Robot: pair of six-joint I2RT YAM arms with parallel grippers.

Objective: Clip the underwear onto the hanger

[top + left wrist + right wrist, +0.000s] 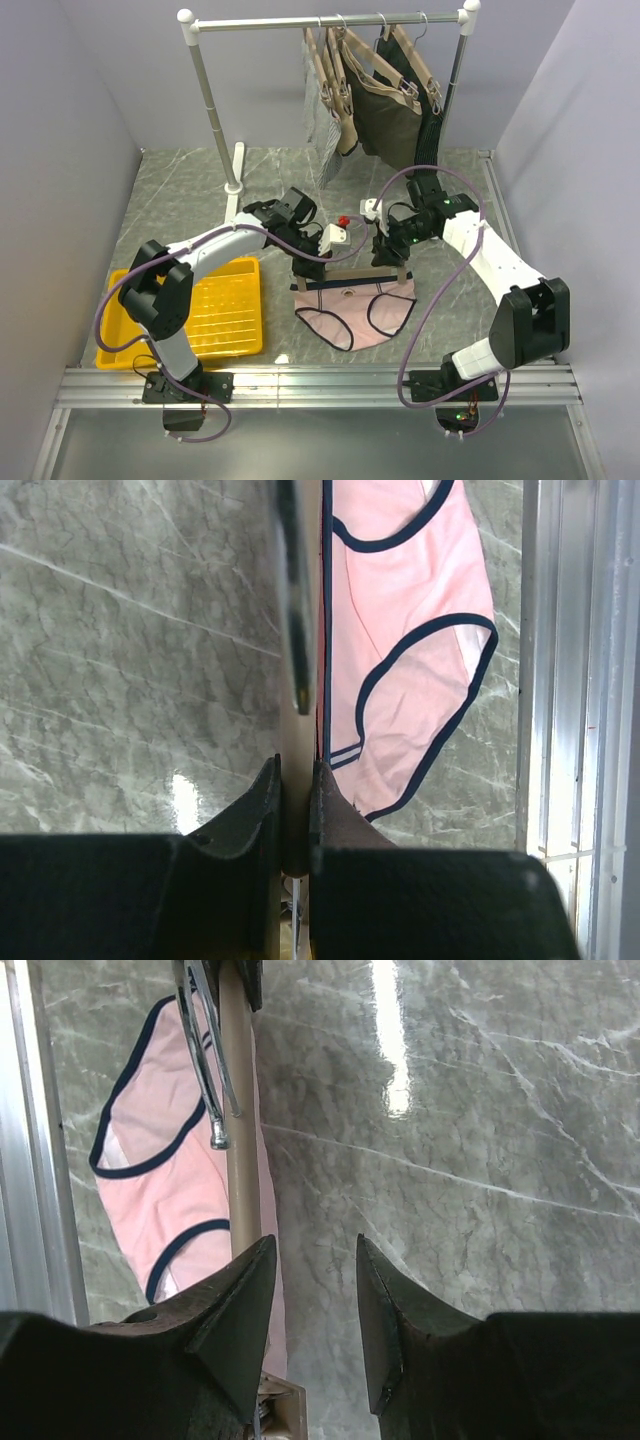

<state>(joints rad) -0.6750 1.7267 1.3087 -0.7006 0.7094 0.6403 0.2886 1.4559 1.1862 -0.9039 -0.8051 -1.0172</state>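
The pale pink underwear (352, 312) with navy edging lies on the table, its waistband running along the tan hanger (352, 274). My left gripper (308, 268) is shut on the hanger's left end. In the left wrist view the bar (296, 780) is pinched between both fingers, with the underwear (400, 670) just to its right. My right gripper (392, 260) is open at the hanger's right end. In the right wrist view the gripper (315, 1280) is empty. The bar (240, 1150), the silver hook (205, 1070) and the underwear (150, 1170) show above its left finger.
A yellow tray (215, 310) sits at the front left. A clothes rack (330, 20) at the back holds olive garments (385, 110) and a grey mesh one on similar hangers; its post base (235, 190) stands left of centre. A metal rail (320, 385) runs along the near edge.
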